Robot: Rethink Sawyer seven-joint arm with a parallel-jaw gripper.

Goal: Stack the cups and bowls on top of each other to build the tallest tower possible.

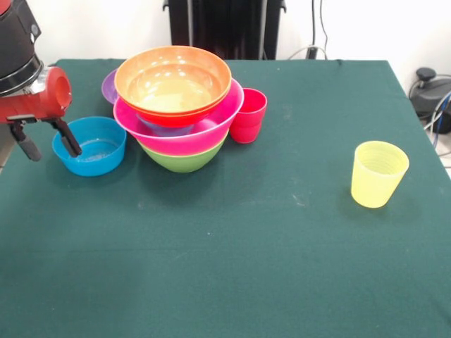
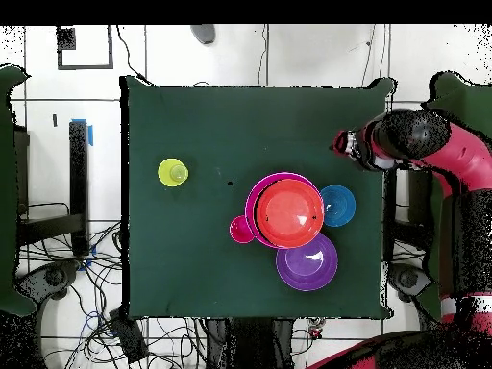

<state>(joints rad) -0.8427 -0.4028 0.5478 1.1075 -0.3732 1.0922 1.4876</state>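
Yellow cup (image 1: 379, 173) sat alone, well apart from your tower (image 1: 180, 105); your gripper (image 1: 48, 144) hung jaws released beside the blue bowl (image 1: 89, 146), probably the next pick.

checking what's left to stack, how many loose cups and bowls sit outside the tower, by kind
cups: 2 (red cup, yellow cup)
bowls: 2 (blue bowl, purple bowl)
total: 4
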